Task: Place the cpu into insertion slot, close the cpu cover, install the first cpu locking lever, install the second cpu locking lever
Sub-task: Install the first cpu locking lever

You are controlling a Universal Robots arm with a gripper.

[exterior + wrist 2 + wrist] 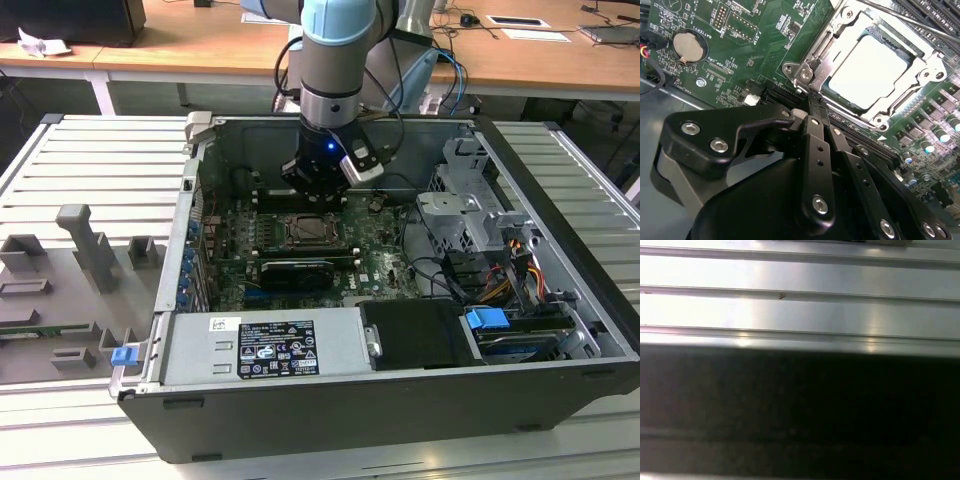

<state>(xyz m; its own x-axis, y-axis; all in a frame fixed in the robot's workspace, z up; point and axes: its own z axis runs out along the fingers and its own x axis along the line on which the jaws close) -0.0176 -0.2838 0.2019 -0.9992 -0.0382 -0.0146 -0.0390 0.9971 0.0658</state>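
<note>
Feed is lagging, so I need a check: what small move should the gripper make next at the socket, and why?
Probably shift the shut black gripper toward the thin steel lever rod. The pale silver square cpu already lies under the lowered silver cover frame, fingertips at its corner. Rod's latching is unclear.

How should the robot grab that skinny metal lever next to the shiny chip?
Probably pinch the locking lever across its thin rod, coming down from above the green board. It is a slim wire running along the cpu cover edge, so only its narrow sides offer a hold. I cannot tell where its handle end lies.
</note>
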